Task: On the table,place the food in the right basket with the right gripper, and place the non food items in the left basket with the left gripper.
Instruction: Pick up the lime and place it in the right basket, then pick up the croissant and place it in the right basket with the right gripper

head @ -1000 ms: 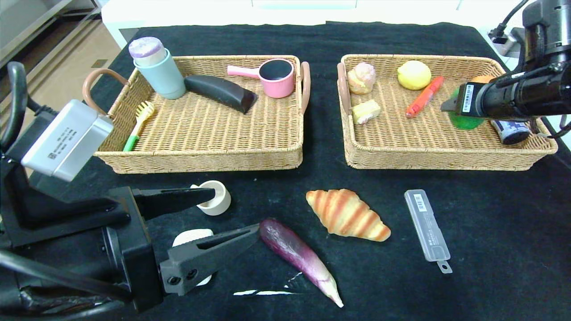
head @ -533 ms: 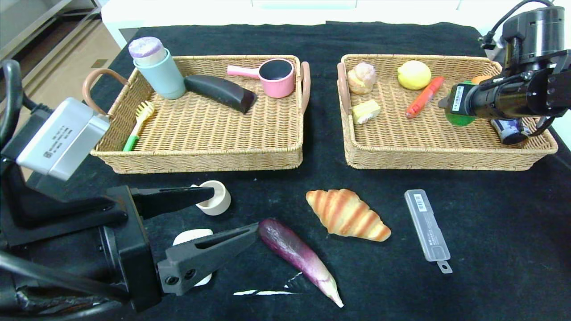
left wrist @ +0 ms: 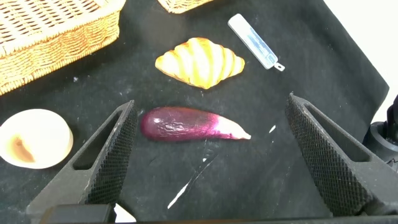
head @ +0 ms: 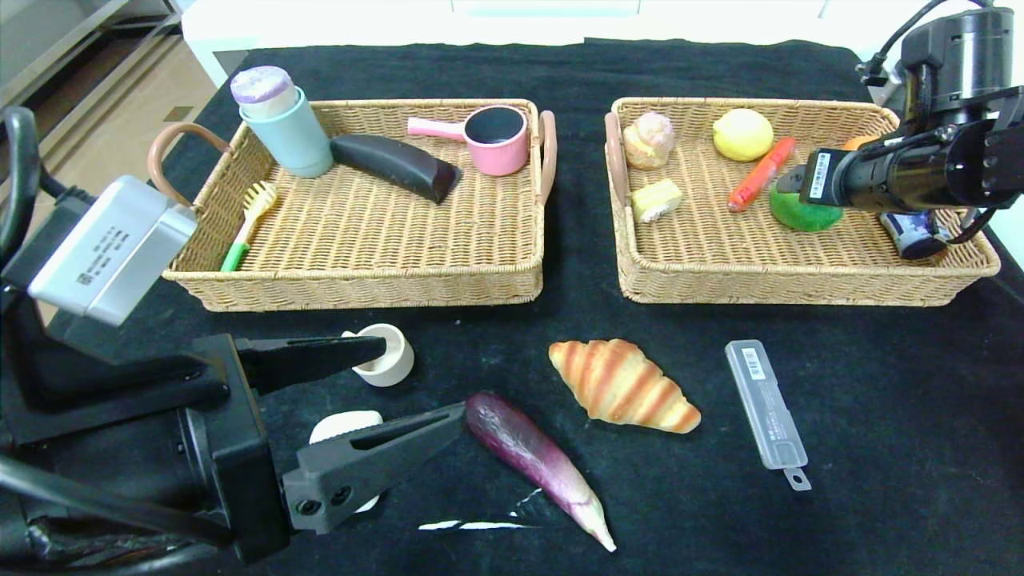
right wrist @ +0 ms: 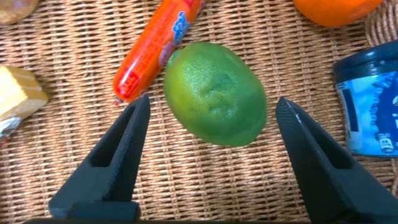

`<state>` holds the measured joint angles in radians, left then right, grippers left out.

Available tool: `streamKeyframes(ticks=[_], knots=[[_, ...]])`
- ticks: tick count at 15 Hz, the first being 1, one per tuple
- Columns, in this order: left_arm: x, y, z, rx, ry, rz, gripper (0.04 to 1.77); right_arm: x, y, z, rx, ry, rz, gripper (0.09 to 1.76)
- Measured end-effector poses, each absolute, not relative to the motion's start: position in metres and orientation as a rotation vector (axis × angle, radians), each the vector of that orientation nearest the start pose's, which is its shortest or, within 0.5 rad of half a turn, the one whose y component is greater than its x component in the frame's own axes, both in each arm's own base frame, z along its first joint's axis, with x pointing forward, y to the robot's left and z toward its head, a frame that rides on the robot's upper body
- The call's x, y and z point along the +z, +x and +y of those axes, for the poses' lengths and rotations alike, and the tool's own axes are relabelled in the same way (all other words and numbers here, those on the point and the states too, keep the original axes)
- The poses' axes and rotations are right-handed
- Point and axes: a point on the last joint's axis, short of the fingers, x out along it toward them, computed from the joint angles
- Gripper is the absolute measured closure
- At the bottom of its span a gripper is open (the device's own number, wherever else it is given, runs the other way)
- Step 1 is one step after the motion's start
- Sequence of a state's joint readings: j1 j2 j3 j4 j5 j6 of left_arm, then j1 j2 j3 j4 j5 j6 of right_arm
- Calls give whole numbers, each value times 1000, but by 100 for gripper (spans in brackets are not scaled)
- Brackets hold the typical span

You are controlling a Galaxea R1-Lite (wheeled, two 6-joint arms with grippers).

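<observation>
One green lime (right wrist: 215, 93) now freed, apparently resting, right claw (right wrist: 211, 162) spread above

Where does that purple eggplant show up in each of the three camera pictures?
Head view: the eggplant lies on the black cloth near the front, just beyond the left gripper.
Left wrist view: the eggplant lies between the open fingers, on the cloth.
Right wrist view: not in it; that camera looks at a lime in the right basket.
Shared landmark: the croissant lies beside the eggplant in head and left wrist views.
</observation>
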<state>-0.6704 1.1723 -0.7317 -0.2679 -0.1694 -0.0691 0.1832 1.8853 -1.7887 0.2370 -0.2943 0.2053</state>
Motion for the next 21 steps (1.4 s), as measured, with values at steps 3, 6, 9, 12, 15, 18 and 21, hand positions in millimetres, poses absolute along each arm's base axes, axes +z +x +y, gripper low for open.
streamKeyframes(ticks=[3, 6, 9, 12, 15, 18, 21], knots=[[253, 134, -111, -831, -20, 201, 9, 316, 357, 63, -128, 106, 304, 30], [253, 134, -111, -831, -20, 199, 9, 318, 337, 66, -78, 11, 318, 25], [253, 134, -111, -831, -22, 199, 9, 316, 307, 81, 69, -54, 347, 21], [255, 132, -110, -831, -24, 191, 9, 319, 271, 101, 237, -115, 343, 19], [256, 131, -109, -830, -24, 183, 9, 318, 240, 126, 375, -184, 348, 17], [260, 128, -106, -828, -22, 168, 9, 311, 213, 150, 505, -246, 386, 16], [267, 119, -98, -825, -16, 183, 9, 296, 197, 165, 603, -343, 413, 16]])
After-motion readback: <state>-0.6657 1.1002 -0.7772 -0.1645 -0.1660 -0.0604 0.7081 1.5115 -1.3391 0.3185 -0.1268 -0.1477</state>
